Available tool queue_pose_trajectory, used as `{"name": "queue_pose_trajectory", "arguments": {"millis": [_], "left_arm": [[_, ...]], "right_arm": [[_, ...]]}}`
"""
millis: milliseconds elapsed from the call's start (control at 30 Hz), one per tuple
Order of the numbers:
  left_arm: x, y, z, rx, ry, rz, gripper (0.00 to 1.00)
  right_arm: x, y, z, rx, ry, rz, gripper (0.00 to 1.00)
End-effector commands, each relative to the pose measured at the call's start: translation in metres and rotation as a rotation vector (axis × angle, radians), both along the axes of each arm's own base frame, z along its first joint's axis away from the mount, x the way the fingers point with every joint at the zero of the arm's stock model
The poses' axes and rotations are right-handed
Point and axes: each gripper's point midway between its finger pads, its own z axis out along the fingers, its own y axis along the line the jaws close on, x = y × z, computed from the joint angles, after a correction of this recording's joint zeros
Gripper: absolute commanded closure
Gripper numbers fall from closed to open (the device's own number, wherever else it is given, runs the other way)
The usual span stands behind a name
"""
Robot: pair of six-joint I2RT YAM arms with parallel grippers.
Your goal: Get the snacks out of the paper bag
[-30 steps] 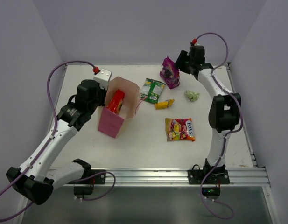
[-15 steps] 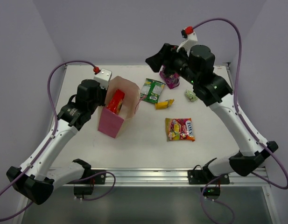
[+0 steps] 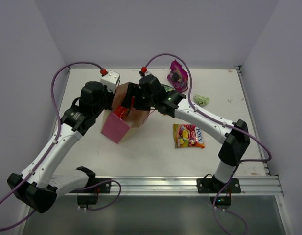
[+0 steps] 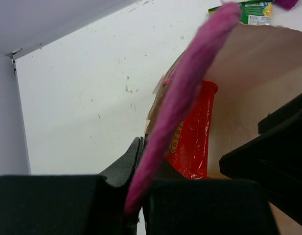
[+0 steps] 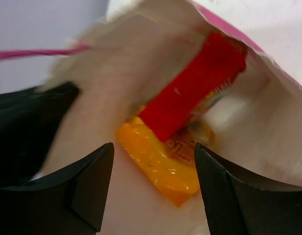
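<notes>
the red packet [image 5: 195, 83], upper right in the right wrist view, looks light and slick: pinch its upper end with the spread right gripper [image 5: 153, 164]; left gripper [image 4: 140, 159] clamps the bag [image 4: 190, 93]

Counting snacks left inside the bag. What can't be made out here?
Top view: the right gripper hides most inside the beige paper bag.
Right wrist: the red glossy packet overlaps the orange packet; print blurred, anything beneath hidden.
Left wrist: green packet cut by top edge.
</notes>
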Motion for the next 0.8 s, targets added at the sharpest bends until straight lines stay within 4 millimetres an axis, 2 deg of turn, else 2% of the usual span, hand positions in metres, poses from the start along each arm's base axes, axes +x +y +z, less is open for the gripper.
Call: {"name": "queue_pose_trajectory", "arguments": {"millis": [0,133,333,433,500,533,567,633,700,767], "left_arm": [[0.011,-0.013,0.083,-0.115,-0.245,-0.048,1.00],[0.007,-0.021,0.077,-0.143,-0.225,-0.087,1.00],[0.003,-0.031,0.063,-0.184,-0.183,-0.117,1.00],[0.002,-0.034,0.061,-0.200,-0.171,-0.130,1.00],[0.001,-0.035,0.059,-0.204,-0.165,-0.134,1.00],[0.001,-0.036,0.056,-0.204,-0.158,-0.136,1.00],[0.001,-0.036,0.056,-0.202,-0.157,-0.136,1.00],[0.001,-0.036,0.055,-0.202,-0.155,-0.138,1.00],[0.000,-0.036,0.055,-0.203,-0.158,-0.141,1.00],[0.000,-0.036,0.054,-0.199,-0.156,-0.142,1.00]], "right_arm": [[0.006,0.000,-0.013,0.035,0.047,-0.091,0.31],[0.013,-0.002,-0.054,0.012,0.113,-0.176,0.30],[0.030,0.007,-0.078,0.032,0.161,-0.273,0.21],[0.036,0.012,-0.081,0.072,0.185,-0.321,0.19],[0.042,0.014,-0.091,0.070,0.195,-0.355,0.19],[0.045,0.016,-0.089,0.080,0.199,-0.366,0.20],[0.047,0.017,-0.098,0.065,0.208,-0.377,0.20],[0.052,0.020,-0.101,0.073,0.213,-0.400,0.23],[0.056,0.022,-0.107,0.075,0.214,-0.412,0.30],[0.058,0.023,-0.111,0.074,0.220,-0.418,0.41]]}}
